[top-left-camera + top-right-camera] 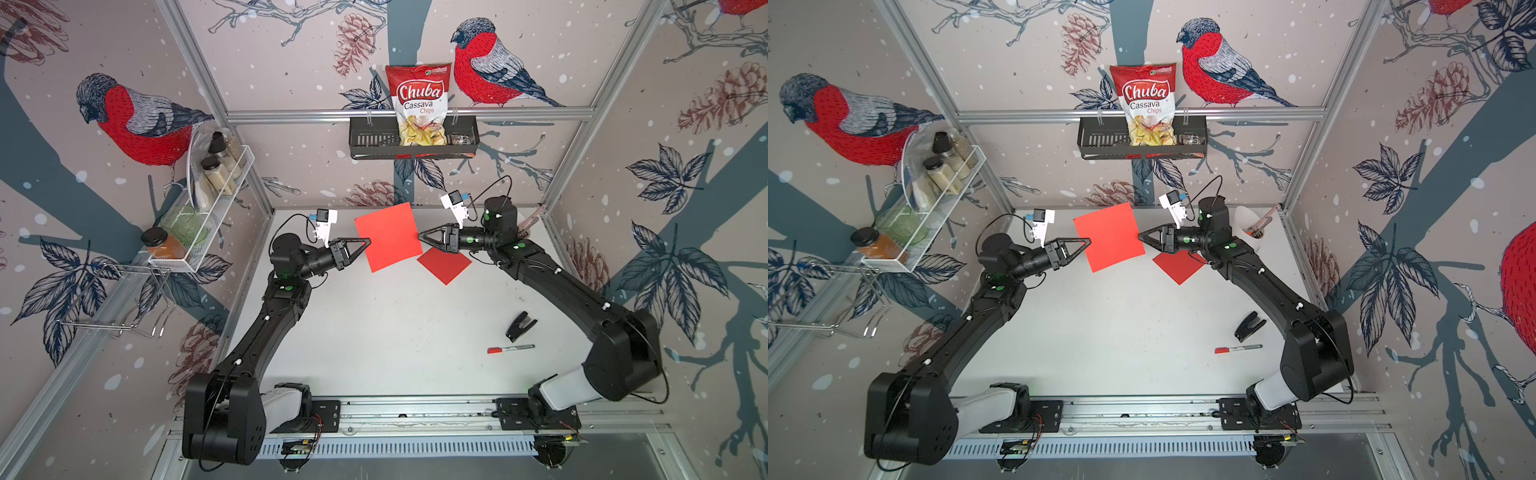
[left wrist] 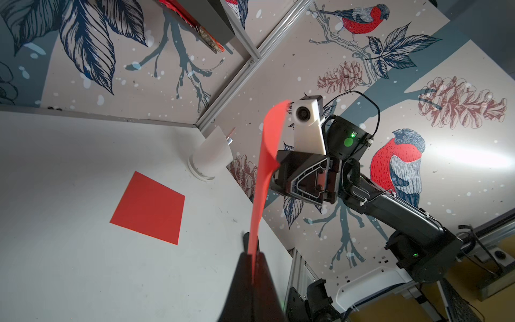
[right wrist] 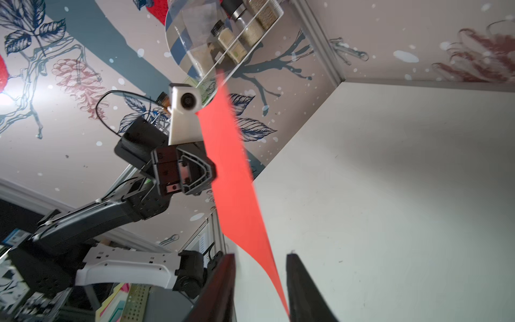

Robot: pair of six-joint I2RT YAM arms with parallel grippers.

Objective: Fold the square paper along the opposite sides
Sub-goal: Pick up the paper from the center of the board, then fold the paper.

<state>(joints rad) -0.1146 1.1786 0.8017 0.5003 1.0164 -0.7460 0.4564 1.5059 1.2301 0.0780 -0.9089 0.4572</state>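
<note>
Your robot's limbs, itemised:
- Left arm (image 1: 266, 320): rises from the near rail, elbow out, forearm angled inward.
- Left gripper (image 1: 367, 240): held level above the table, pointing at its opposite. You can see its jaws pressed together on one edge of the red paper (image 1: 388, 237).
- Right arm (image 1: 582, 299): mirrors the left.
- Right gripper (image 3: 261, 255): level. Its jaws stand apart, with the paper's other edge running between them and a gap on either side at the tips.

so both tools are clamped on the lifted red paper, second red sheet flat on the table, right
No: the right tool stands open around the lifted red paper, as the right wrist view shows; only the left tool is clamped.
</note>
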